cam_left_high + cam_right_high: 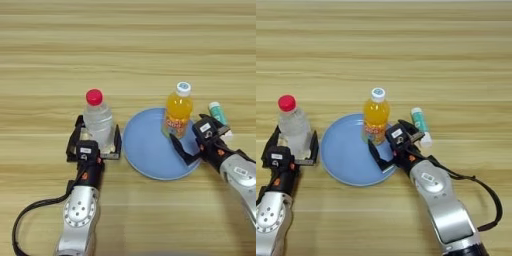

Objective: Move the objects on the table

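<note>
- Our left end effector (93, 141) has its two black fingers open around the clear bottle (98, 121), which stands on the bench (125, 55) left of the blue plate (147, 155).
- Our right end effector (196, 142) is spread apart, just beside the orange bottle (178, 111) but not touching it.
- The orange bottle stands upright on the plate's far right part.
- A glue stick (218, 113) lies right of it.

The far half of the table (125, 45) lies bare, open to any reach. Nearer the front edge, the red-capped bottle (98, 122), the plate (145, 150), the orange bottle (178, 111) and the glue stick (219, 116) crowd the way, with only narrow gaps between.
</note>
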Action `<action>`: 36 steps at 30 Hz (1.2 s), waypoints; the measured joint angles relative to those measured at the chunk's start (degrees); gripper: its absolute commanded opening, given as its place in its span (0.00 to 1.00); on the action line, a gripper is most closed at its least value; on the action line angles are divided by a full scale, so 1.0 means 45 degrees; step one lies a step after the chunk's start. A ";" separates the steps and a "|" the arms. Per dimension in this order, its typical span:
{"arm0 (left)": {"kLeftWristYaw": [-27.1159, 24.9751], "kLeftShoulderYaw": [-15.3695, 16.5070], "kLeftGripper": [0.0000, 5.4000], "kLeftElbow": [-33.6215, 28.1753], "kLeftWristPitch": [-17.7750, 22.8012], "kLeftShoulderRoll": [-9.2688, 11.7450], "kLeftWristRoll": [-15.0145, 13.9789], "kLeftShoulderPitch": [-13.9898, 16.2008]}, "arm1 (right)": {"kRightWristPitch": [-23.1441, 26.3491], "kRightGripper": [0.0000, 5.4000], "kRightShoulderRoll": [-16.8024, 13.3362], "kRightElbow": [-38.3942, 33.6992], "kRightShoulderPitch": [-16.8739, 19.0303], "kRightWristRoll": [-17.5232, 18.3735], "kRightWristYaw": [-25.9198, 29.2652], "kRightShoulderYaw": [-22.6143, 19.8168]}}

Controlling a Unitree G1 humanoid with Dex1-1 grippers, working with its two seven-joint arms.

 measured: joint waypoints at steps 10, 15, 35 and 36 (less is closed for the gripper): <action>0.0033 -0.0004 1.00 0.0000 0.0000 0.0001 0.0001 0.0000 | 0.0289 0.99 -0.0719 0.0043 0.0186 -0.0649 0.0425 0.0294; 0.0039 -0.0013 1.00 -0.0001 0.0000 0.0000 0.0002 0.0000 | 0.0294 0.99 -0.1172 -0.0011 0.0209 -0.0925 0.0715 0.0380; 0.0099 -0.0060 1.00 -0.0003 -0.0001 0.0001 0.0003 0.0001 | 0.0212 0.99 -0.0692 0.1058 -0.0334 -0.1144 -0.0551 -0.0828; 0.0100 -0.0064 1.00 -0.0003 -0.0001 0.0002 0.0003 0.0001 | 0.0185 0.99 -0.0657 0.1093 -0.0352 -0.1153 -0.0621 -0.0831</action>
